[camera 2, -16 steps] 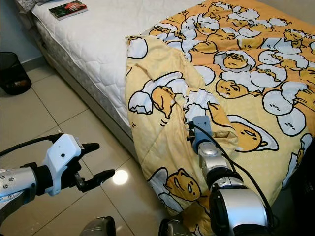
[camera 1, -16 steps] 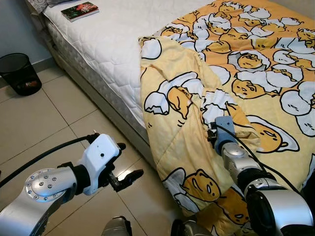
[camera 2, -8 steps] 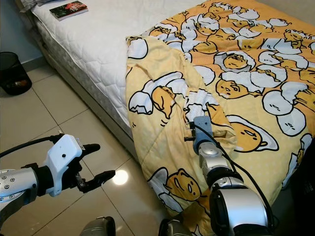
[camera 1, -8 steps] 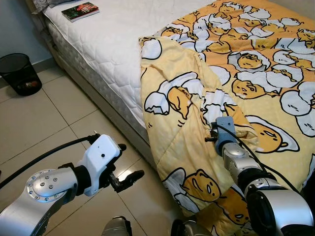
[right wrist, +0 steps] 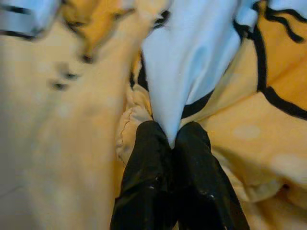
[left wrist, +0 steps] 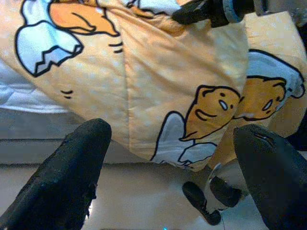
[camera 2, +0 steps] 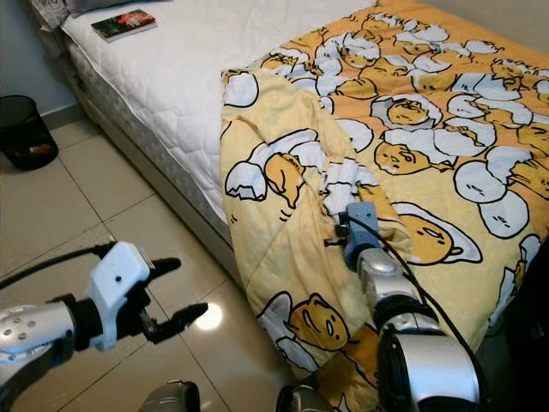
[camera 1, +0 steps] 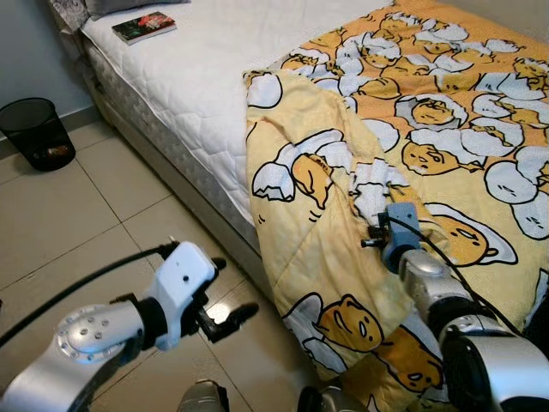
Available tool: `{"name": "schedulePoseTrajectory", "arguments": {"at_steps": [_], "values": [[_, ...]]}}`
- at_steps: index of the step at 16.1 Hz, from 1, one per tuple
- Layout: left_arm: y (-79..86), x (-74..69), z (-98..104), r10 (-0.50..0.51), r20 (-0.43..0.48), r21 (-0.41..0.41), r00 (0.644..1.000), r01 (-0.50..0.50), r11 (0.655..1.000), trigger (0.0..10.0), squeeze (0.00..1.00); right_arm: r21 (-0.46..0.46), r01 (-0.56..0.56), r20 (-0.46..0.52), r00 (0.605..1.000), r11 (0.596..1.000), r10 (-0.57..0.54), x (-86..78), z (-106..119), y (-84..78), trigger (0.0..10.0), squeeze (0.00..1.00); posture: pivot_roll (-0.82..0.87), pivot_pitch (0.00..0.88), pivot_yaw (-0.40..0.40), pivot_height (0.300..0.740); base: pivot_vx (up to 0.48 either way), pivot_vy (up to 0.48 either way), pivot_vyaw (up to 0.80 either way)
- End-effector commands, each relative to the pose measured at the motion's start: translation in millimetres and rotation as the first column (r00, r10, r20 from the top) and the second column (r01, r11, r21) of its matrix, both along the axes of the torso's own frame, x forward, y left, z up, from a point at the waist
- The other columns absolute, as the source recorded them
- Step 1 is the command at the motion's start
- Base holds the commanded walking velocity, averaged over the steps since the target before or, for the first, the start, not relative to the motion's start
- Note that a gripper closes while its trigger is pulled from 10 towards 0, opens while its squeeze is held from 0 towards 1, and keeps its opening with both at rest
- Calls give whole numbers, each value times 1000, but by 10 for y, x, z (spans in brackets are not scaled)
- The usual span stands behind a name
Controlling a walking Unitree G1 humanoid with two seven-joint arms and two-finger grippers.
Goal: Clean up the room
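Observation:
A yellow blanket (camera 1: 429,129) printed with egg cartoons covers the right part of the bed, and one bunched corner (camera 1: 300,223) hangs over the bed's side toward the floor. My right gripper (right wrist: 169,143) is shut on a fold of that blanket (right wrist: 192,72) near the bed edge; its blue wrist (camera 1: 401,230) shows in the head views. My left gripper (camera 1: 225,296) is open, high over the tiled floor left of the hanging corner, its fingers (left wrist: 72,163) spread wide with nothing between them.
The white mattress (camera 1: 189,77) lies bare on the left half, with a book (camera 1: 143,26) near its far corner. A black wastebasket (camera 1: 36,131) stands on the tiles (camera 1: 77,215) at the far left, against the wall.
The camera has shifted a little, so the bed sits lower in the picture. My left arm has edged slightly right. The right gripper keeps its hold on the blanket.

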State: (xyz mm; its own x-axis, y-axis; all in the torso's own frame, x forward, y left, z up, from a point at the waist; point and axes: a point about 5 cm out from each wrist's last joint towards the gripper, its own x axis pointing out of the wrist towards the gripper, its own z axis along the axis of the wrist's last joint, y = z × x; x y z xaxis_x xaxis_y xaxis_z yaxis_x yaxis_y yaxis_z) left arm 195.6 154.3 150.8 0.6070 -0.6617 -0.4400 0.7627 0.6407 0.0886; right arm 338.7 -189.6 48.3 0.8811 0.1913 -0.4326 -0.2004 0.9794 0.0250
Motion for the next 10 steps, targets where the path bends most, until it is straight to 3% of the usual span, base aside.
{"name": "schedulePoseTrajectory", "arguments": {"at_steps": [1,2,3,5,6,7,8,9,10], "values": [[-4,2,7,-2,10,1,1000,2,1000,10000,0,79,-124,7,992,989,124,-38,-4,80,0,0,104,87,-44,740,0,0,0],[3,1,6,-2,10,2,1000,2,1000,10000,0,135,-204,36,979,970,201,-52,32,148,0,0,102,84,-41,740,0,0,0],[14,-1,7,-2,10,5,1000,2,1000,10000,0,223,-338,85,941,915,327,-102,101,266,0,0,104,82,-41,740,0,0,0],[31,-6,20,0,13,5,1000,0,1000,10000,0,359,-631,183,770,687,611,-456,309,642,0,0,100,80,-37,740,0,0,0],[33,-7,21,0,14,5,1000,0,1000,10000,0,376,-659,192,743,652,641,-518,334,696,0,0,100,80,-37,740,0,0,0],[30,-5,26,-4,14,1,1000,4,1000,10000,0,387,-729,204,665,564,719,-675,384,821,0,0,97,82,-33,740,0,0,0],[3,1,48,-20,13,-24,1000,21,999,10000,0,435,-837,227,460,333,858,-1108,481,1117,0,0,95,80,-30,740,0,0,0],[-12,6,64,-27,15,-36,1000,28,999,10000,0,448,-856,233,390,257,891,-1267,496,1215,0,0,95,77,-28,740,0,0,0],[-33,11,92,-40,20,-51,999,41,998,10000,0,444,-858,228,386,258,894,-1336,458,1314,0,0,96,74,-27,740,0,0,0]]}}
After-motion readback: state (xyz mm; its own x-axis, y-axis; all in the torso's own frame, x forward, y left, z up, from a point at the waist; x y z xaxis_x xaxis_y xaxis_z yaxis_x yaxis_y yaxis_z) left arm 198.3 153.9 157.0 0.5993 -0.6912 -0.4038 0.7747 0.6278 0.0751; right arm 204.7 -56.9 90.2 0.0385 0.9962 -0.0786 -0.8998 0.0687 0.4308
